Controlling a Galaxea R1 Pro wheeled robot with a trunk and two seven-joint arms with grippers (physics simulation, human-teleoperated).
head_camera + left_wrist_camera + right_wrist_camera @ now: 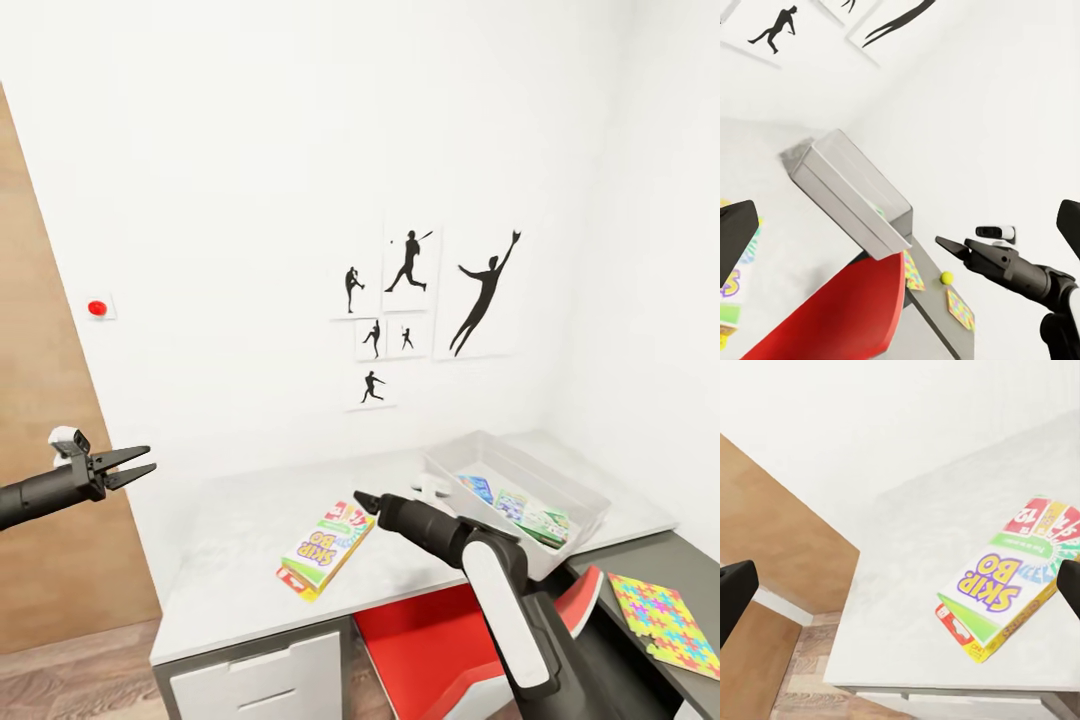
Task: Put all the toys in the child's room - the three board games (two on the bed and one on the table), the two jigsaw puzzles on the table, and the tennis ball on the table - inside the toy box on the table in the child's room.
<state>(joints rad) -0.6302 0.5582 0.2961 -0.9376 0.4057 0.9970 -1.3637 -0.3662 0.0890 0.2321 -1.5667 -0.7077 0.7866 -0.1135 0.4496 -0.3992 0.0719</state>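
White table [230, 560], one board game [327, 547], two jigsaw puzzles [960, 308], one tennis ball [946, 277], both jaws wide, empty.

There was 1 board game [327, 548] lying on the white table [230, 570], its cover printed "SKIP BO". 1 light grey toy box [590, 505] sat there too, with at least 2 printed items inside; their exact number was unclear. 2 jigsaw puzzles [960, 308] and 1 tennis ball [946, 277] lay on the dark surface. 6 silhouette pictures [484, 294] hung on the wall. 2 grippers [126, 466] were in view.
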